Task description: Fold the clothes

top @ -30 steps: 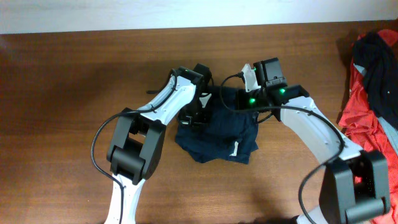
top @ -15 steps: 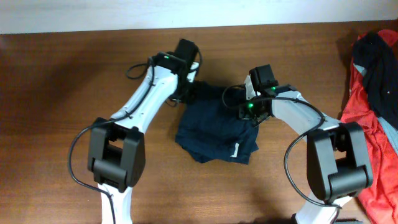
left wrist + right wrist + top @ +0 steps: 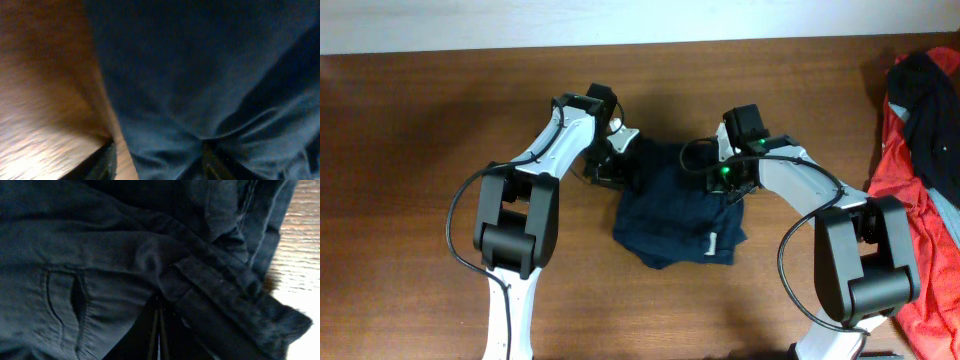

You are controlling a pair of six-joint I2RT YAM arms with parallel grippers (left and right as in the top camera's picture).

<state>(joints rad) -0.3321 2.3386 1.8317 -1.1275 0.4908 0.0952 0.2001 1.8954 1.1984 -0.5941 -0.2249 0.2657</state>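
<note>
The clothes (image 3: 670, 215), a dark navy pair of shorts with a small white label (image 3: 712, 243), lie crumpled at the table's middle. My left gripper (image 3: 610, 165) is low at their upper left edge. In the left wrist view the left gripper (image 3: 159, 160) is open, its fingers (image 3: 107, 161) set apart, with the edge of the navy cloth (image 3: 200, 75) lying loose between them. My right gripper (image 3: 727, 183) sits on the upper right part of the shorts. In the right wrist view the right gripper (image 3: 158, 325) is shut, its tips buried in a bunched fold of the cloth (image 3: 150, 262).
A heap of red, black and grey garments (image 3: 920, 150) lies at the table's right edge. Bare brown wood (image 3: 420, 150) spreads to the left of the arms and in front of the shorts. A pale wall strip runs along the far edge.
My left gripper has opened and let go of the shorts' upper left edge, dropping slightly toward the front. The shorts have shifted a little to the right. The right gripper stays shut.
</note>
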